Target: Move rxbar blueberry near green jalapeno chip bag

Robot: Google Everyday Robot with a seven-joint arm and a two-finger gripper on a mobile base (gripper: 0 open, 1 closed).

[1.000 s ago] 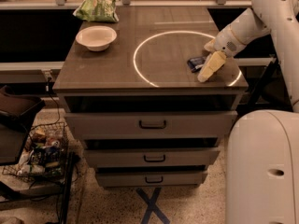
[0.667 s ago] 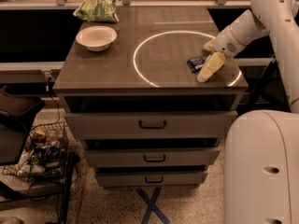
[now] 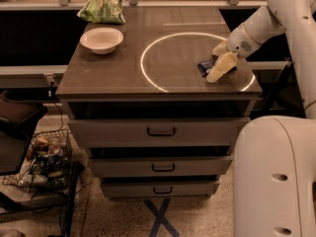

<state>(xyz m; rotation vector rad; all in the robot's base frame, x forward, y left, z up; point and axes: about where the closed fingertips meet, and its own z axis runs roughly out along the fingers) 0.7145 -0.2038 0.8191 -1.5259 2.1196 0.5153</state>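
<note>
As far as can be seen, judged at the pick-up stage, with nothing of the move itself done.

Far left corner of the counter (image 3: 118, 75): found a green chip bag (image 3: 101, 10), crumpled, lying against the back edge. Just in front of it, near the left edge: found a white bowl (image 3: 101, 39), upright, apart from the bag, apparently empty. Middle to right of the top: noted a pale ring (image 3: 143, 65) marked on the surface, running close to the front edge and the right edge.

Inside that ring, toward the right edge: found the blue snack bar (image 3: 204, 68), flat on the surface and well apart from the bag, with the bowl and most of the counter's width between. Directly at the bar, on its right side: found the gripper (image 3: 216, 64), angled down from an arm (image 3: 256, 26) entering over the right edge, touching or all but touching the wrapper. Not yet closed on the bar; cannot tell whether already closing.

Done, by judgement: reach to the bar. Left to do: secure hold, lift clear, carry across to the far left corner, set down beside the bag. Advised to keep clear of the bowl, close to the direct path.
</note>
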